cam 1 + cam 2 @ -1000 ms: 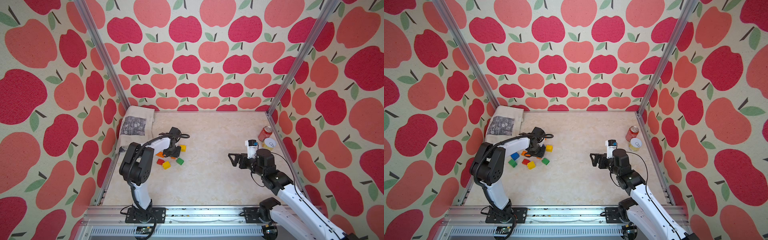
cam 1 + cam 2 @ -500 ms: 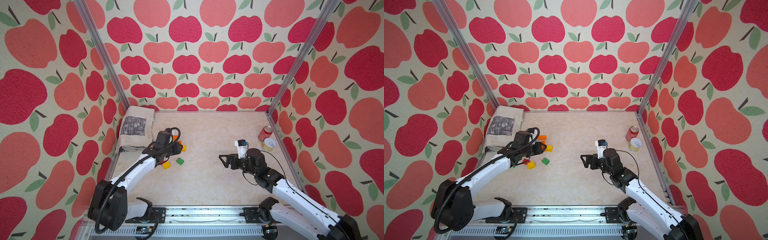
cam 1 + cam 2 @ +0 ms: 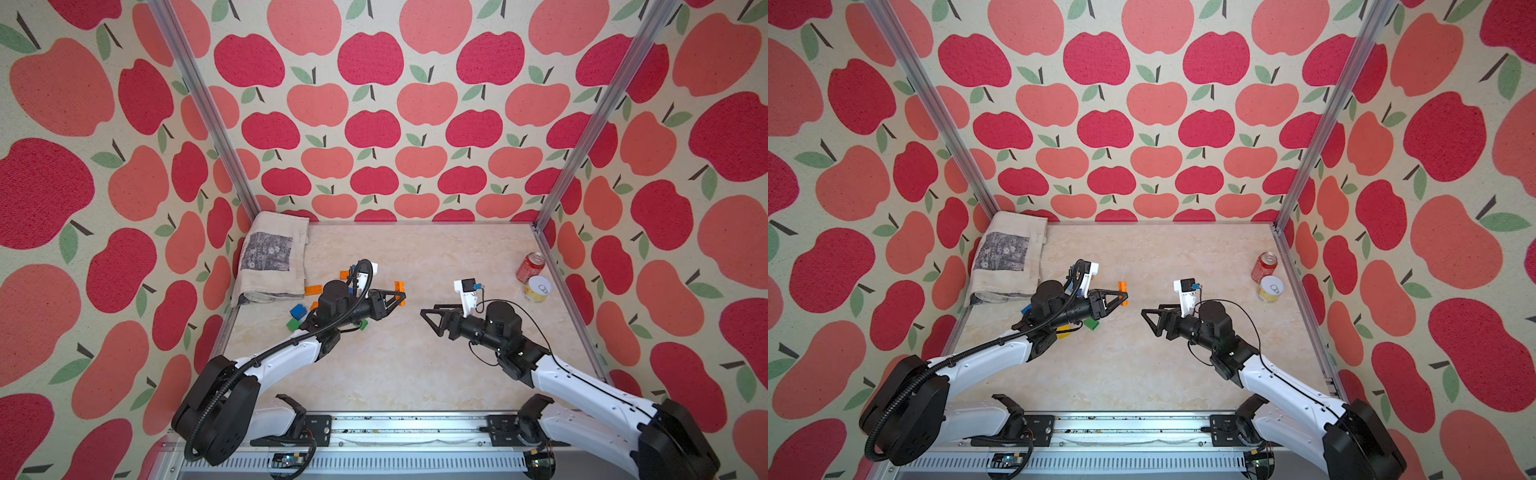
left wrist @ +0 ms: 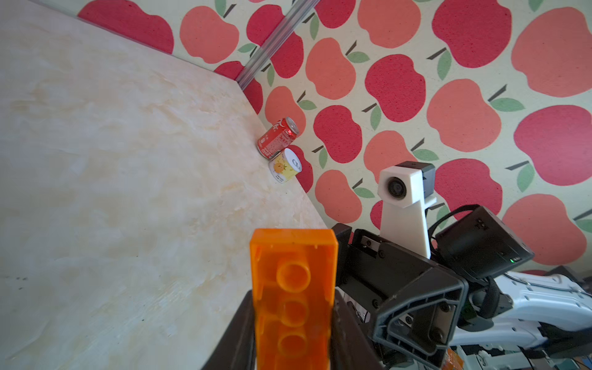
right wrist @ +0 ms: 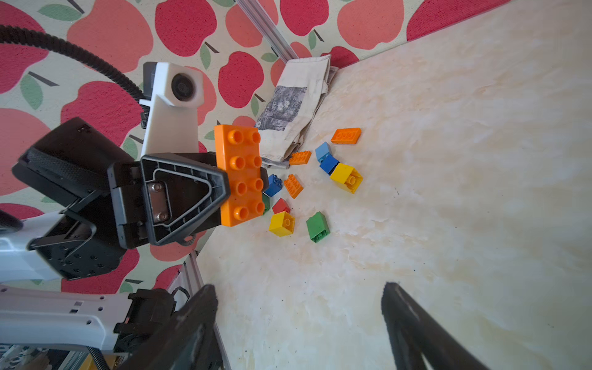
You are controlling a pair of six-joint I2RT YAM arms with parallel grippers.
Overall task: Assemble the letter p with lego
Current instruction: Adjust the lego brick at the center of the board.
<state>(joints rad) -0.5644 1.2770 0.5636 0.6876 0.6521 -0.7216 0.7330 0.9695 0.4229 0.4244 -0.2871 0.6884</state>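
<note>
The left gripper (image 3: 400,296) holds a long orange brick (image 3: 399,287), and the right gripper (image 3: 428,316) faces it, spread wide and empty.

The left fingers are closed on the eight-stud brick, which stands on end above the table (image 3: 415,374) near the centre in both top views. The loose bricks (image 5: 282,223), yellow, green, blue, red and orange, lie left of centre beside a folded cloth (image 3: 274,259) with a grey floral print. Both arms reach in from the lower corners, and the grippers point at each other with a gap between them. At the right edge, a red can (image 3: 530,267) touches a yellow can (image 3: 537,289) that shows an orange fruit. The lettering on both is too small to read.
</note>
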